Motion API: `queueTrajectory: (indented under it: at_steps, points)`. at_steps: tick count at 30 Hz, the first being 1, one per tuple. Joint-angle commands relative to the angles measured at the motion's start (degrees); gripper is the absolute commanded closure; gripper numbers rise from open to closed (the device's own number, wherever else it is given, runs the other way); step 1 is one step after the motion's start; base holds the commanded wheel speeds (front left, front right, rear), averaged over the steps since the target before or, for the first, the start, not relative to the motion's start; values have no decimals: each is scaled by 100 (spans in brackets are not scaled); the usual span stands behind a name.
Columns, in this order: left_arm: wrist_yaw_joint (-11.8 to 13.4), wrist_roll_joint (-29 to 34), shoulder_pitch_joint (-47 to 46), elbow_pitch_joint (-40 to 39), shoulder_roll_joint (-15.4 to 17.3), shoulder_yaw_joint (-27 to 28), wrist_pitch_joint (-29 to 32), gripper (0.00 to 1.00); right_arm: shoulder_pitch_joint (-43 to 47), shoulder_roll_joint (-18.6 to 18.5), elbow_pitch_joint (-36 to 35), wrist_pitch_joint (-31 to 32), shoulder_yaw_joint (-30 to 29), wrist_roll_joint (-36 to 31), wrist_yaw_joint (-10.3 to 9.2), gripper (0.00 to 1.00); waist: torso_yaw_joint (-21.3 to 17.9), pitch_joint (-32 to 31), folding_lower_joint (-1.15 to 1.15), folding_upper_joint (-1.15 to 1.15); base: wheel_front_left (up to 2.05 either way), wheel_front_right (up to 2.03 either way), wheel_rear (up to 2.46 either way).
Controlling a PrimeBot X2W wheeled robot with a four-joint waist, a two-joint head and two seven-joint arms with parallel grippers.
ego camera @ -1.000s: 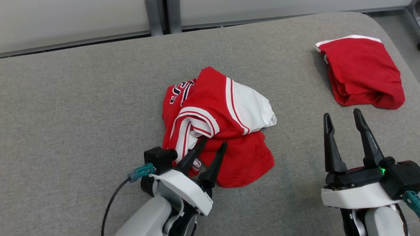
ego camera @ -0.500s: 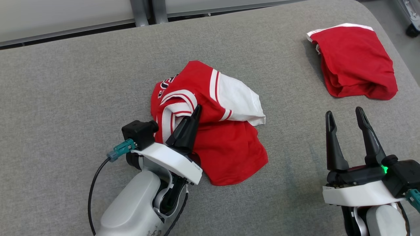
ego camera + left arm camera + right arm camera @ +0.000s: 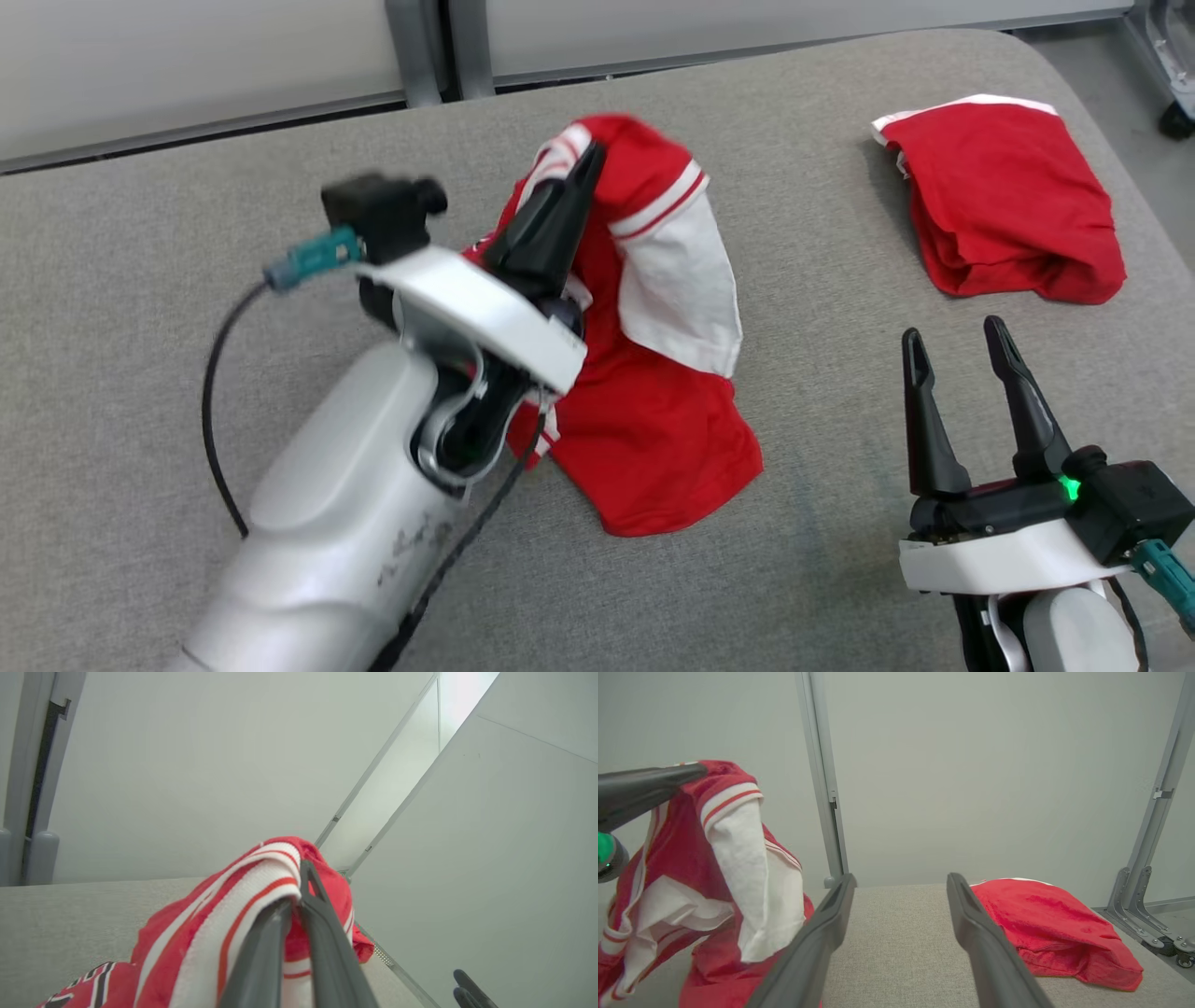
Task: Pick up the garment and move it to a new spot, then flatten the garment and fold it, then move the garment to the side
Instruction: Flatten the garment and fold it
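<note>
Item: red-and-white jersey (image 3: pixel 653 439), centre of the grey fabric-covered tabletop (image 3: pixel 140 280), partly off the surface. Holder: left claw (image 3: pixel 590 154), entering from 7 o'clock, fingers pressed together and pinching the striped trim (image 3: pixel 261 877) at the jersey's 12 o'clock end. The rest hangs from that one point, a white sleeve (image 3: pixel 677 299) drooping at 3 o'clock of the claw, and the lower red part appears to rest on the tabletop at 6 o'clock. Idle: right claw (image 3: pixel 954 329), at 4 o'clock of the jersey, fingers spread, nothing between them. Also present: second red garment (image 3: pixel 1008 215), folded, at 2 o'clock, well apart from the jersey. Hazards, as judged: the hold is a narrow bite on a ribbed edge, so the cloth could slide out under its own weight during the carry. The trailing lower part could drag on the fabric surface and bunch or twist, making the later flattening harder. A carry toward 2 o'clock could sweep the hanging sleeve across the second red garment and disturb its fold. A carry toward 4 o'clock could drape cloth over the right claw's spread fingers.
</note>
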Motion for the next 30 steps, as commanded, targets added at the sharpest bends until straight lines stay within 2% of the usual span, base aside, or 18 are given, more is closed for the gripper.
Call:
queueTrajectory:
  at_steps: [1,6,11,15,19,21,23,27,30]
  points:
    - [-45,-144,-256,-103,10,14,163,100,20,-8,9,-6,12,37,-13,0,-75,-82,0,0,0,0,0]
    - [-45,-496,-1108,-339,-11,-26,744,100,-14,-8,16,-6,61,93,-13,0,-267,-207,0,0,0,0,0]
    - [-51,-624,-2078,-417,-38,-34,829,100,71,-9,42,-6,86,152,-13,0,-458,-367,0,0,0,0,0]
    - [-51,-880,-2784,-551,-53,-58,729,100,183,-7,46,-6,-14,139,-13,0,-378,-441,0,0,0,0,0]
    - [-39,-1199,-3028,-634,-55,-4,626,100,267,-7,50,-6,-83,64,-12,0,-210,-486,0,0,0,0,0]
    - [6,-1340,-2699,-826,-63,-101,594,100,278,-9,29,-6,-228,42,-13,0,-14,-505,0,0,0,0,0]
    - [51,-1401,-2102,-992,120,-222,636,100,257,-6,-2,-6,-263,25,-12,0,101,-502,0,0,0,0,0]
    - [62,-1597,-377,-1274,743,-312,467,100,296,-7,-21,-6,-276,-33,-12,0,269,-476,0,0,0,0,0]
    - [38,-1742,857,-1123,1155,-229,100,100,365,-14,-20,-6,-320,-91,-13,0,361,-435,0,0,0,0,0]
